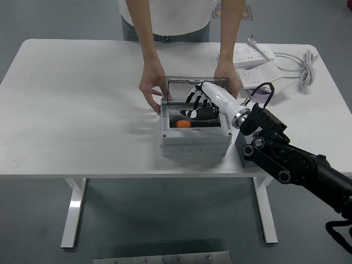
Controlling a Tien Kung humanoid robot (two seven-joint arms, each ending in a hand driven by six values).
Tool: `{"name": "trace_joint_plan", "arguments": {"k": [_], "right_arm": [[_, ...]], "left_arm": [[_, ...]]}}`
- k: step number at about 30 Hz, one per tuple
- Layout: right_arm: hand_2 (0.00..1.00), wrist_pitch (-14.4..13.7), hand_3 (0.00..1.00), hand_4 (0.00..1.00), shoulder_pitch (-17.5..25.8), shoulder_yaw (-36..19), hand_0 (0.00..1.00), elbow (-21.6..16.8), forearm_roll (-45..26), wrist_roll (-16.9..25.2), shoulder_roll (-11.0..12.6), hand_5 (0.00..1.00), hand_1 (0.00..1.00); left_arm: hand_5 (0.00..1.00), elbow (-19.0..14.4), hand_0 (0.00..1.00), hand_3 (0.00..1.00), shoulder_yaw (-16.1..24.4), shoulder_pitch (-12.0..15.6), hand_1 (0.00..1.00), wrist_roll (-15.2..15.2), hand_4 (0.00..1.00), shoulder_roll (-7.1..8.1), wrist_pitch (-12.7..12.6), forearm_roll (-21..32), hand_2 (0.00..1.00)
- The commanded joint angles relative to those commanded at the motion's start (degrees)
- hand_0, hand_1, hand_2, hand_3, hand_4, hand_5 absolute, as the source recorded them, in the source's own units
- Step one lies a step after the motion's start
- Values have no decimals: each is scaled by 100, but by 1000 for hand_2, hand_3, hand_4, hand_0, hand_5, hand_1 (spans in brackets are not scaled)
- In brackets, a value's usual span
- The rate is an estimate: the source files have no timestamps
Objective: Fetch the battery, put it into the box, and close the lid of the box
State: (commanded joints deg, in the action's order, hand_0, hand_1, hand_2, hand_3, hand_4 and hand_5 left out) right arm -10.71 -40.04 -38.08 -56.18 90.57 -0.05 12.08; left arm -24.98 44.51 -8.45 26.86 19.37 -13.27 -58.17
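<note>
Battery (184, 124), orange end showing, lies inside the grey box (195, 140) at its left-front part, approx. at worktop centre. Rest of its body is dark and partly hidden under the robot's fingers, so its full length can't be made out.

Head view: box sits on the white worktop (77, 110), open at top, front wall facing the near edge. Clear lid (190, 91) stands tilted up at the box's rear edge, hinged side down. Right hand (199, 107) comes in from the lower right on a black arm w/ white forearm shell; it hangs over the box opening, black fingers (193, 98) spread & loosely bent, some against the lid's inner face, thumb pointing left across the box near the battery. It grips nothing that can be seen; whether a fingertip touches the battery can't be told.

Person stands at the far side. One of their hands (151, 91) rests at the box's left rear corner, fingers on the rim beside the lid; the other hand (226, 80) holds the lid's right rear edge.

Dark grey block (246, 151) sits just right of the box, mostly behind the robot's arm. White power strip (253, 55) w/ cable (300, 69) lies far right, well apart from the box.
</note>
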Motion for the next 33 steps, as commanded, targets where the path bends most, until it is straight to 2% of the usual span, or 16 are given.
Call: {"name": "trace_joint_plan", "arguments": {"k": [1, 12, 13, 22, 30, 31, 33], "right_arm": [[358, -1, 442, 838, 6, 11, 2, -28, 3, -21, 13, 320, 213], [355, 43, 447, 800, 99, 11, 2, -447, 36, -212, 230, 281, 209], [355, 49, 442, 733, 108, 11, 2, -487, 36, -224, 252, 268, 209], [355, 160, 437, 742, 147, -71, 2, -762, -32, -367, 465, 275, 208], [352, 304, 435, 751, 94, -198, 2, -1220, -242, -580, 844, 285, 206], [349, 324, 436, 734, 86, -210, 2, -1287, -269, -606, 900, 254, 204], [349, 360, 436, 734, 73, -232, 2, -1393, -324, -653, 993, 254, 204]], "left_arm": [[2, 0, 632, 541, -4, 5, 698, -1, 500, 1, 0, 7, 573], [2, -3, 632, 541, -37, 59, 698, -5, 500, 19, -19, 71, 573], [2, -3, 632, 541, -41, 62, 698, -7, 500, 20, -21, 79, 573], [2, -7, 632, 541, -52, 104, 698, 2, 500, 24, -35, 116, 573], [2, -7, 632, 541, -56, 128, 698, 7, 500, 57, -49, 141, 573], [2, -7, 632, 541, -58, 130, 698, 6, 500, 66, -51, 145, 573], [2, -6, 632, 541, -61, 133, 698, 5, 500, 79, -53, 151, 573]]}}
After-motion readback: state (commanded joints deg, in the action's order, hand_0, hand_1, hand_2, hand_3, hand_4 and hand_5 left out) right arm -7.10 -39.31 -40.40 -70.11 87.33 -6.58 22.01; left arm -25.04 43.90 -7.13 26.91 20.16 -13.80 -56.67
